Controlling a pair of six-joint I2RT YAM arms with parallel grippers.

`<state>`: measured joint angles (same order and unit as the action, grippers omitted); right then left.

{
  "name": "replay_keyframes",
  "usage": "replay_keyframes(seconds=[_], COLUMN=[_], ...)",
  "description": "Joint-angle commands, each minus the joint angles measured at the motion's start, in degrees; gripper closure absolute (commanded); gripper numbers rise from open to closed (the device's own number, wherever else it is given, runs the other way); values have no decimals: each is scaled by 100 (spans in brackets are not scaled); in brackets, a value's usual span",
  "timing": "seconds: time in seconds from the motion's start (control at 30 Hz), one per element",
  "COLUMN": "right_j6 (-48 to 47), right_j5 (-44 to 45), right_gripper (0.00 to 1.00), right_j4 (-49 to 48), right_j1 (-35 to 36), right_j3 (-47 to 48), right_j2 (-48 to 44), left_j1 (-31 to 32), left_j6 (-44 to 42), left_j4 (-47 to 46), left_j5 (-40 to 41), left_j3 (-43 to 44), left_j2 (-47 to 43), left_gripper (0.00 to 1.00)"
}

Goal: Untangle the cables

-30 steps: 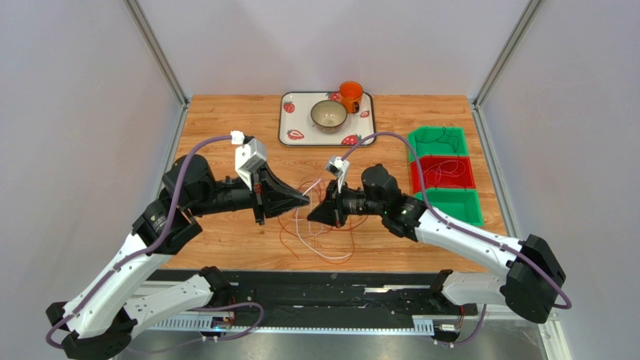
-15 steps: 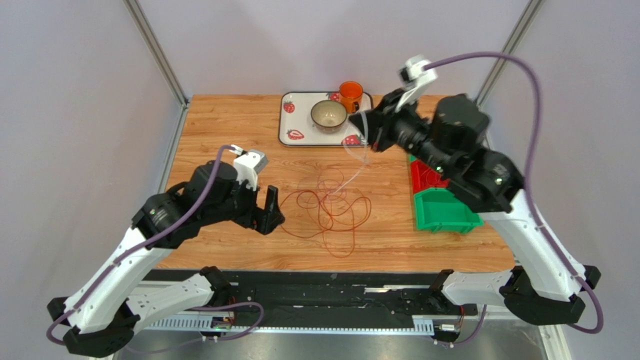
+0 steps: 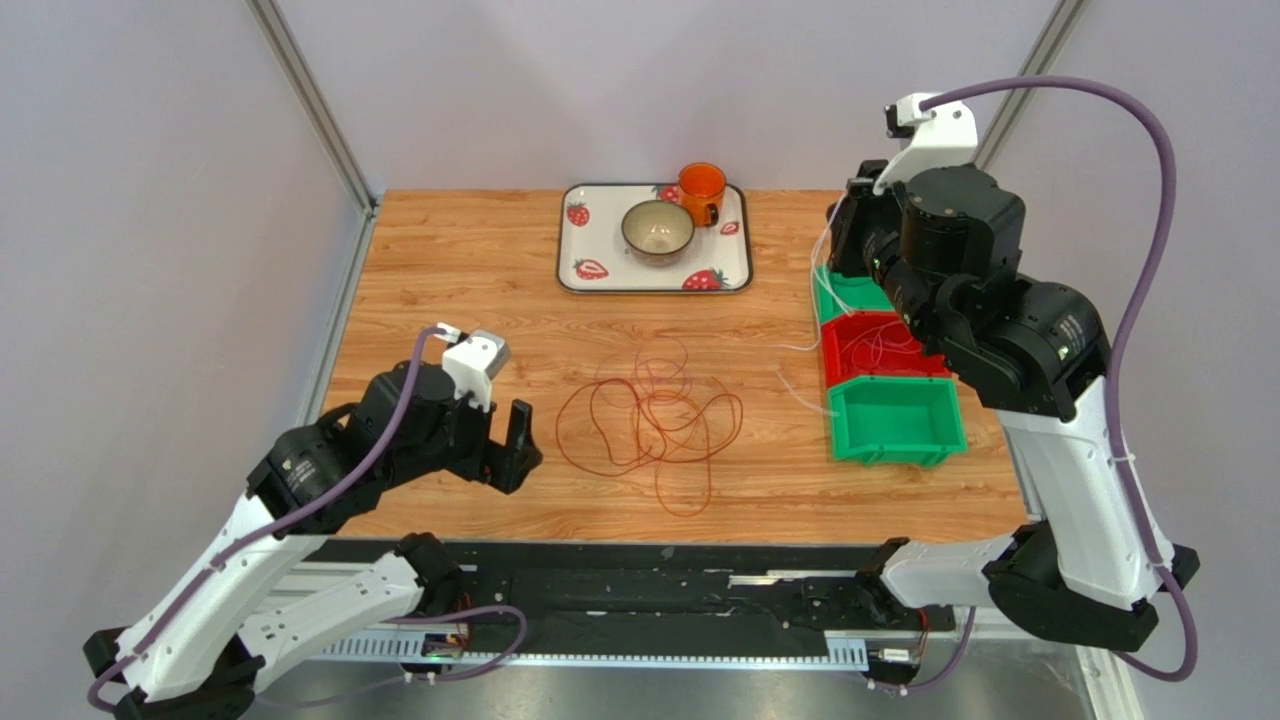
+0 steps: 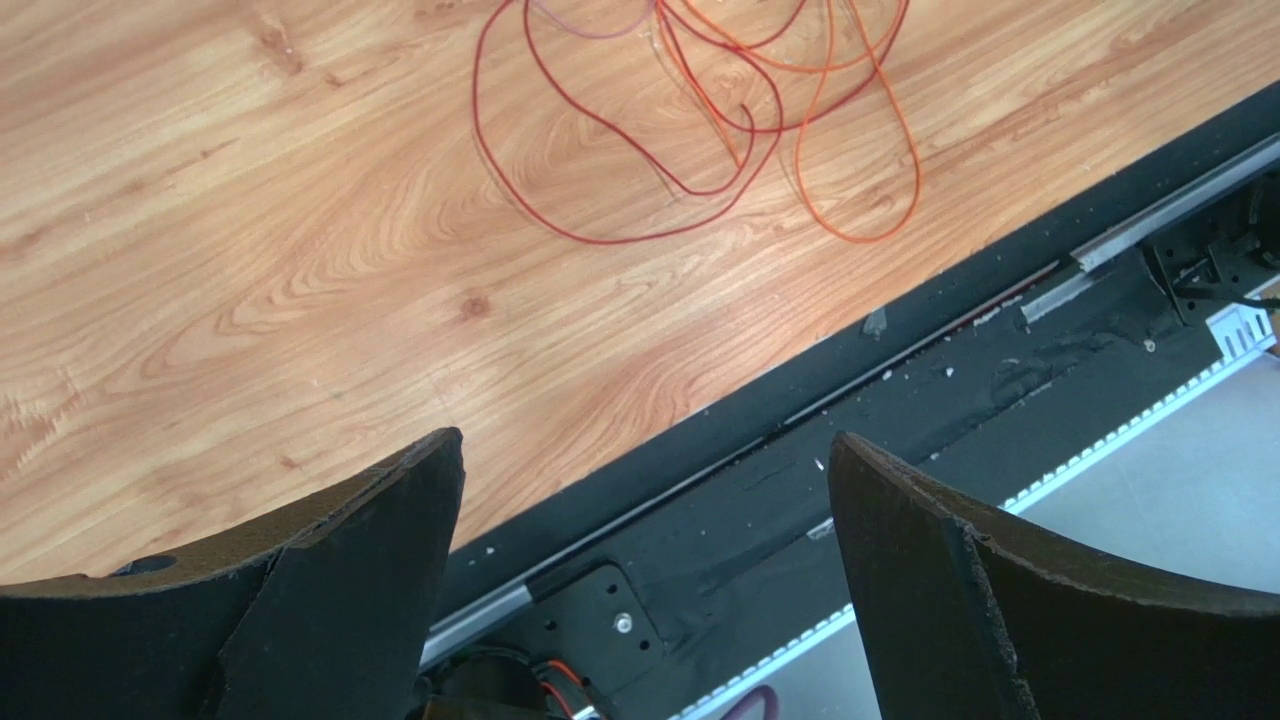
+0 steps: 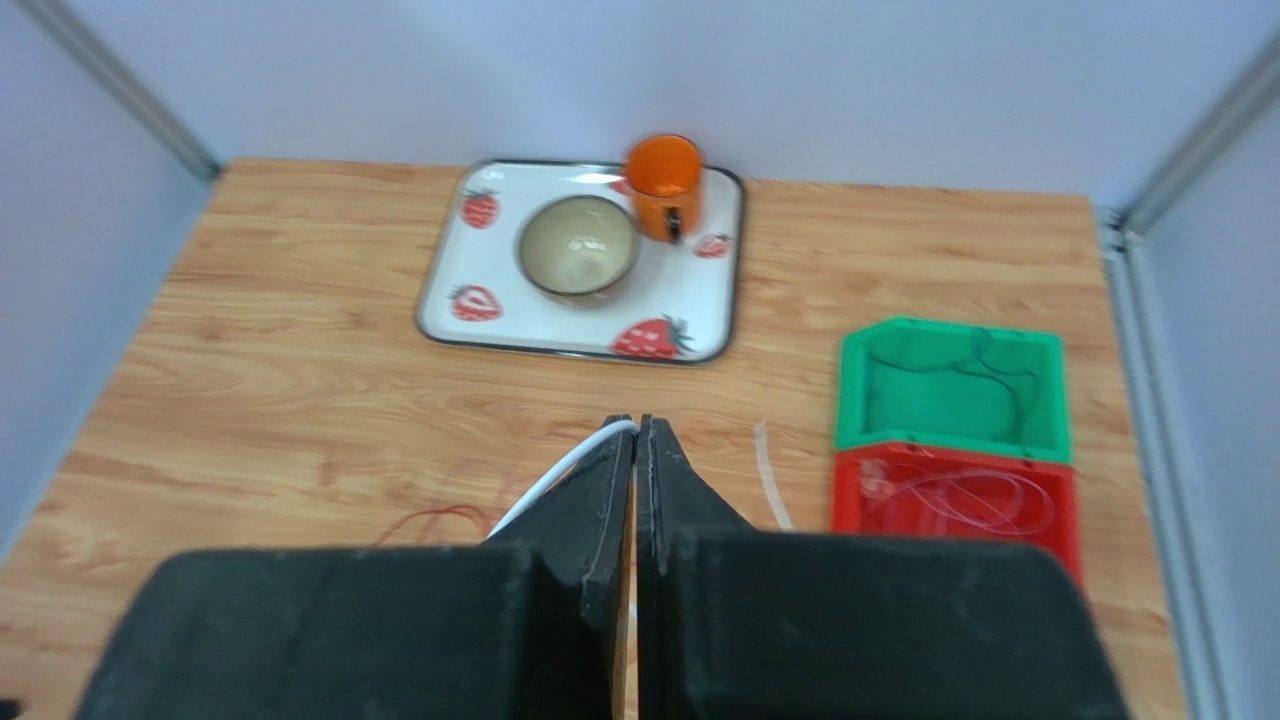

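While left jaws gape, wrist and top views show right jaws pinching white cable.

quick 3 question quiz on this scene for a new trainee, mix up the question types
1. True or false: the left gripper is shut.
2. What does the right gripper pinch between its fingers? A) a white cable B) a spoon C) nothing at all
3. Short answer: what colour is the middle bin of the three at the right of the table?

Key: 1 false, its jaws stand wide open and empty. 2 A. 3 red.
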<state>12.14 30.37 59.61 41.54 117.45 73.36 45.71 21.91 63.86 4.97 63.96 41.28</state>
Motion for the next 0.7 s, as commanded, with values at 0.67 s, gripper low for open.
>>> replay_keyframes(seconds=[0.67], right_j6=[25], right_j5=[531], right_gripper=[100], right_j4=[94], right_j1=[-2721], right_j3=[-2041], right_j2=[-964], left_j1=[8], left_j6=[-187], left_j4=[-1639], left_j5=[118], left_j3=[-1132], left_j2=[-1597], left_gripper=[1])
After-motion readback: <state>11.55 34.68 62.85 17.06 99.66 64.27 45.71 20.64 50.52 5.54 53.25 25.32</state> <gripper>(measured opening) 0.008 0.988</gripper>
